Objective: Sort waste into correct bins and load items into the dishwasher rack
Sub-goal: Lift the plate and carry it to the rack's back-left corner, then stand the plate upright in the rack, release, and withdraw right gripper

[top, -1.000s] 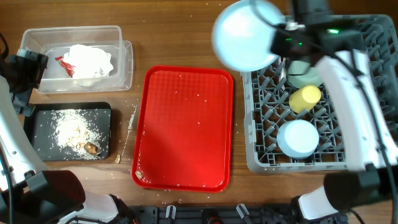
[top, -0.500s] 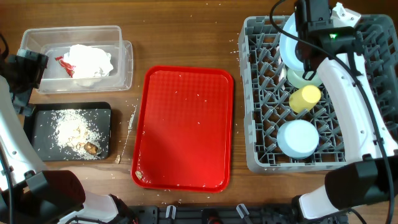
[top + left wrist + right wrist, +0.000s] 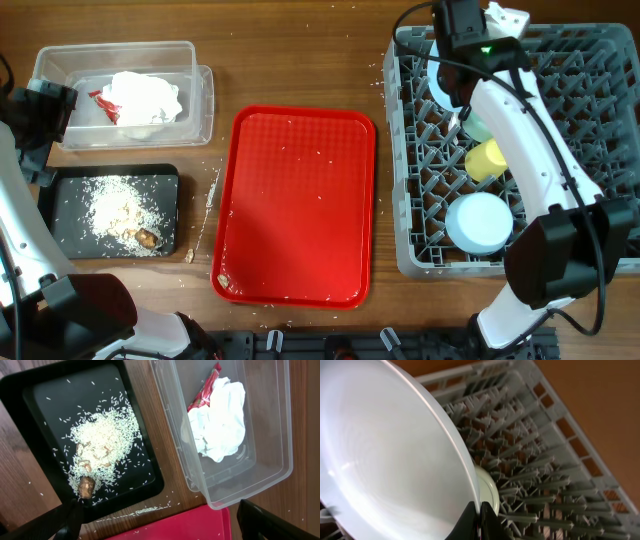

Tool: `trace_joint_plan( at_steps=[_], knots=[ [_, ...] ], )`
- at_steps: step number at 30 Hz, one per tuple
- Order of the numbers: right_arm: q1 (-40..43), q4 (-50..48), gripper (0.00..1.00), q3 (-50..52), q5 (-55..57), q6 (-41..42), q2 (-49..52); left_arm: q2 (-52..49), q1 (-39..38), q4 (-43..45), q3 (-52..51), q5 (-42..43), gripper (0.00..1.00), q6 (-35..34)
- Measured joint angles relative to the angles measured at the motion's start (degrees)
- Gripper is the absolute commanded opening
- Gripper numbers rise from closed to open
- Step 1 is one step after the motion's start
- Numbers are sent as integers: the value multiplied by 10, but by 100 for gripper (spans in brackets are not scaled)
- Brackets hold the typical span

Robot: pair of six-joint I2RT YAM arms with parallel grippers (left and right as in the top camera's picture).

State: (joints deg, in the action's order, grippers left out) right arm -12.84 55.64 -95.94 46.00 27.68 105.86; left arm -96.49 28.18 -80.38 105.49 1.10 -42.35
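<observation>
Now the light blue plate (image 3: 385,450), just swung in from the left, stands edgewise in far-left slots of the dishwasher rack (image 3: 402,170); the right pincer (image 3: 479,519) grips its rim, release due.

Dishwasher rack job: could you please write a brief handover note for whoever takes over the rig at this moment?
Right gripper: jaws shut on the light blue plate by its rim; plate on edge over the dishwasher rack pegs, not released.
Left gripper: jaws open, empty, above the clear tub and black tray.
Done: napkins and wrapper in the tub; crumbs and food scrap in the black tray; yellow cup, pale green bowl, light blue bowl in the rack.
Left: seat and release the plate; clear stray grains off the table and red tray; fork and spoon not in view.
</observation>
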Motion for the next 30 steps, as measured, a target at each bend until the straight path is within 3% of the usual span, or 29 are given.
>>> trace_joint_plan(
  at_steps=[4, 9, 11, 13, 16, 25, 29, 30],
  knots=[
    [-20, -9, 5, 0, 18, -38, 0, 0, 0, 0, 0, 0, 100, 0],
    [-33, 1, 29, 0, -13, -66, 0, 0, 0, 0, 0, 0, 100, 0],
    [-46, 16, 56, 0, -61, -73, 0, 0, 0, 0, 0, 0, 100, 0],
    [-56, 28, 76, 0, -105, -76, -5, 0, 0, 0, 0, 0, 100, 0],
    [-65, 57, 82, 2, -190, -67, -58, 0, 0, 0, 0, 0, 100, 0],
    [-68, 242, 81, 2, -323, 24, -291, 0, 0, 0, 0, 0, 100, 0],
    [-110, 234, 81, 53, -335, 44, -386, 0, 0, 0, 0, 0, 100, 0],
    [-125, 222, 88, 81, -336, 53, -418, 0, 0, 0, 0, 0, 100, 0]
  ],
)
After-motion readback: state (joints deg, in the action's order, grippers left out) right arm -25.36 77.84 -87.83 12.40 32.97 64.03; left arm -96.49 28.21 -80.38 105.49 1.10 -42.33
